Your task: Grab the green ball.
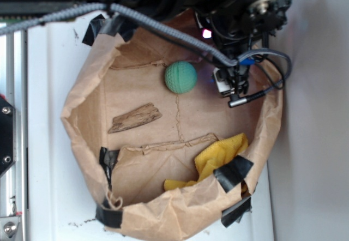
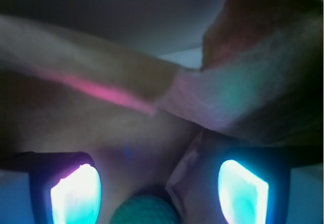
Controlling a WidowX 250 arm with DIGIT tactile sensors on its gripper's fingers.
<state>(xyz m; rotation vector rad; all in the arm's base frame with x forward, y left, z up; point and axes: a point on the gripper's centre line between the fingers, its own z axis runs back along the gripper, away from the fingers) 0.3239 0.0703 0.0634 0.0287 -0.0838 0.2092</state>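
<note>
The green ball point(image 1: 180, 77), mint-coloured and dimpled, lies on the floor of a brown paper bag point(image 1: 87, 94) near its upper wall. My gripper point(image 1: 232, 85) hangs just to the ball's right, inside the bag by the right wall. In the wrist view the ball point(image 2: 144, 211) shows at the bottom edge, between the two glowing fingers point(image 2: 76, 196). The gripper point(image 2: 159, 193) is open, with a wide gap either side of the ball and no contact visible.
A piece of bark or wood point(image 1: 134, 118) lies left of centre in the bag. A crumpled yellow cloth point(image 1: 221, 154) sits at the lower right. Black tape point(image 1: 233, 171) holds the bag's rim. The paper walls point(image 2: 238, 92) rise close around the gripper.
</note>
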